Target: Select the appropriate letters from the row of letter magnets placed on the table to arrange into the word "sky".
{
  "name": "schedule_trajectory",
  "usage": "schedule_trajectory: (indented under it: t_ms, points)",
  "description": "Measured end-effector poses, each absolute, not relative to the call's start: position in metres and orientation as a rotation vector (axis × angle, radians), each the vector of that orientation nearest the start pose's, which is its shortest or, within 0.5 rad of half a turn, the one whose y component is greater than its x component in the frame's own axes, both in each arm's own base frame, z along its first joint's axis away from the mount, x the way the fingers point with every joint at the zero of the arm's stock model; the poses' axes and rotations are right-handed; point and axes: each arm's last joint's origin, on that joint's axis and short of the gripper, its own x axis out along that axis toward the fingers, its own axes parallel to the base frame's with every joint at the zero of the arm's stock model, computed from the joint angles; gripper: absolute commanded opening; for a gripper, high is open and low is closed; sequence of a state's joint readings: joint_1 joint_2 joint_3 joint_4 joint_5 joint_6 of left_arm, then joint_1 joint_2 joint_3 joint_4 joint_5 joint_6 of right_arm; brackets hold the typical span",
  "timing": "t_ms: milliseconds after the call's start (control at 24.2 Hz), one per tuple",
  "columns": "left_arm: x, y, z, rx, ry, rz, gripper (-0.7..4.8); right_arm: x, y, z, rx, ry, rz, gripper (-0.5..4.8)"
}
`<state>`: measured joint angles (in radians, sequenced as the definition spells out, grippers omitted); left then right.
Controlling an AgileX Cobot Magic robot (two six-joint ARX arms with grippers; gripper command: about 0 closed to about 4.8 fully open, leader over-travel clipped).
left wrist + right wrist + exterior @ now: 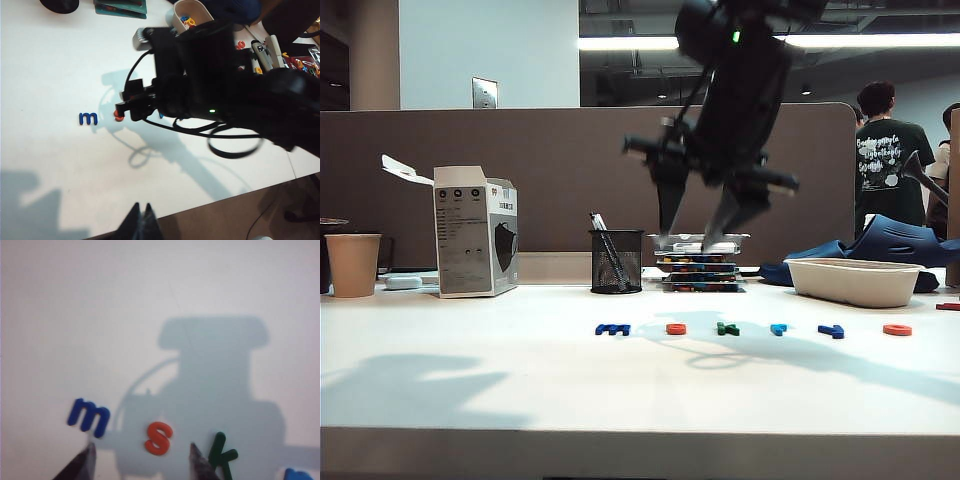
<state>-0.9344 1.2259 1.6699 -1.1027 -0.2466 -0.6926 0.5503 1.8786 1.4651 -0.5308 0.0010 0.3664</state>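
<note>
On the white table (470, 370) the row of letter magnets (752, 329) lies untouched, the right gripper (693, 238) hanging spread-jawed above its orange s (158, 438), while the left gripper (141, 222), off left, looks closed.

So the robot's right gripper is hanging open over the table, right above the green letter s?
Not quite: the letter s is orange-red, as the right wrist view shows; the green one beside it is the k. The right gripper does hang open above the s, over the table.
</note>
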Motion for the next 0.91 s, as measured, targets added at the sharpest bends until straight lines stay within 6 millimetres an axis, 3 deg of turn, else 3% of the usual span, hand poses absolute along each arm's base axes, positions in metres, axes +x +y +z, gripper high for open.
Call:
schedule_trajectory:
  t_ms: [165,455,909]
  points:
    - [0.126,-0.158,0.453,-0.275,0.748,-0.432,-0.05,0.35,0.214,0.213,0.066,1.049,0.292,2.34]
    - [0.126,-0.158,0.453,-0.275,0.747,-0.433,-0.05,0.353,0.217,0.195,0.065,1.099,0.258,2.34]
    - [0.126,-0.158,0.453,-0.275,0.748,-0.432,-0.05,0.352,0.218,0.192,0.067,1.114,0.249,2.34]
